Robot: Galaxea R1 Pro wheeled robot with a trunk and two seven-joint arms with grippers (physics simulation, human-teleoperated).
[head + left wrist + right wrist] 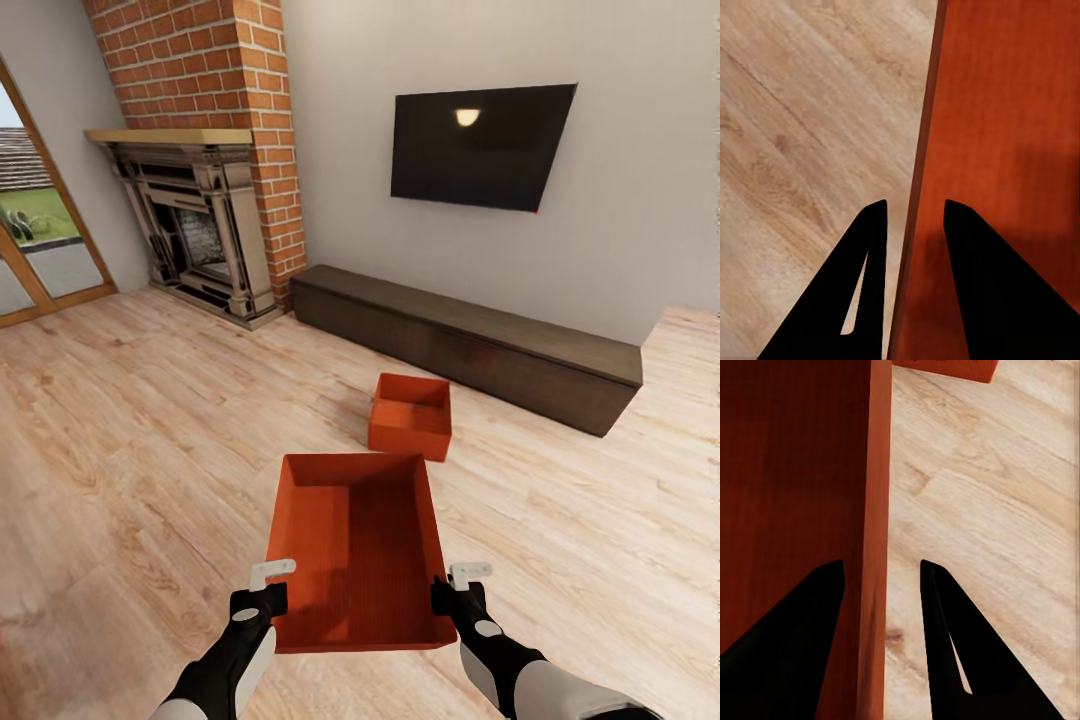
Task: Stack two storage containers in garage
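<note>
- Straddling the near container: left gripper on its left side wall, right gripper on its right side wall, both close to the near end.
- Wrist views: one finger of each claw inside, one outside, rim between; a sliver of gap shows, but the jaws already hold the side walls.
- Near container is held up off the living room wood floor; second container just beyond it, in front of the low TV bench.
- Doing it well, I'd say: keep both claws holding evenly, carry level, since gripping near one end risks the far end sagging.
- Clear the second container before turning away.
</note>
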